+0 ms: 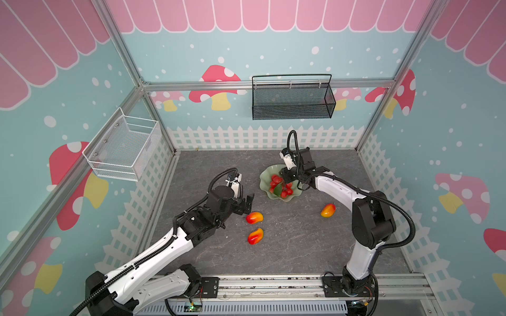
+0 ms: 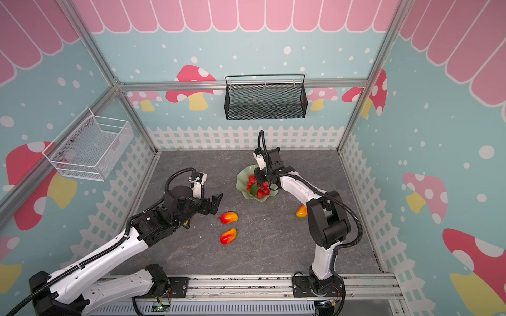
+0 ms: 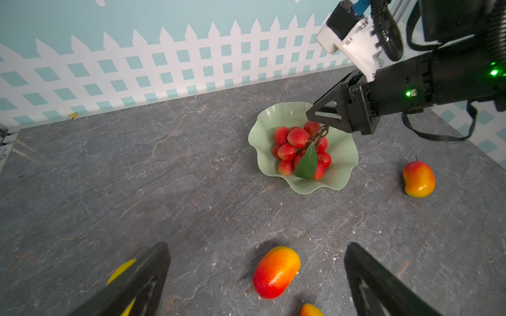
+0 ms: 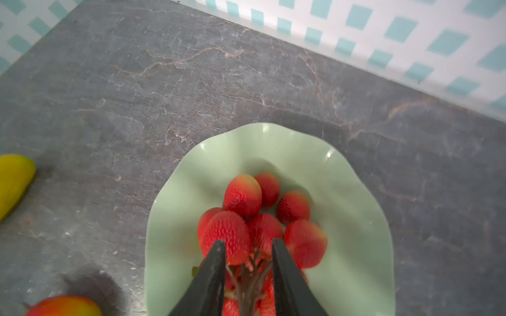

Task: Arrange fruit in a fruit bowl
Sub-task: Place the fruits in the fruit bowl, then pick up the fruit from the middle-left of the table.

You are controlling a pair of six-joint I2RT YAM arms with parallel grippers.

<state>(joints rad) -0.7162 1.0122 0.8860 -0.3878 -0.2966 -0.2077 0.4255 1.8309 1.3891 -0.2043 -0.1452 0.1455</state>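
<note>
The bunch of bumpy red berries with green leaf [image 4: 243,197] is lying in the shallow pale green wavy-rimmed bowl [image 4: 356,219]. The right gripper [image 4: 248,242] is spread around the stem [image 4: 247,284], nothing pinched; it should be raised straight, so nothing is dragged. The left gripper [image 3: 258,245] is spread wide.

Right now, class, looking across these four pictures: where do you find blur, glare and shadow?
Right wrist view: the berry bunch is blurred, and glints dot the rim of the fruit bowl. Left wrist view: the fingers of the left end effector are out of focus; the nearest mango casts a soft shadow.
</note>
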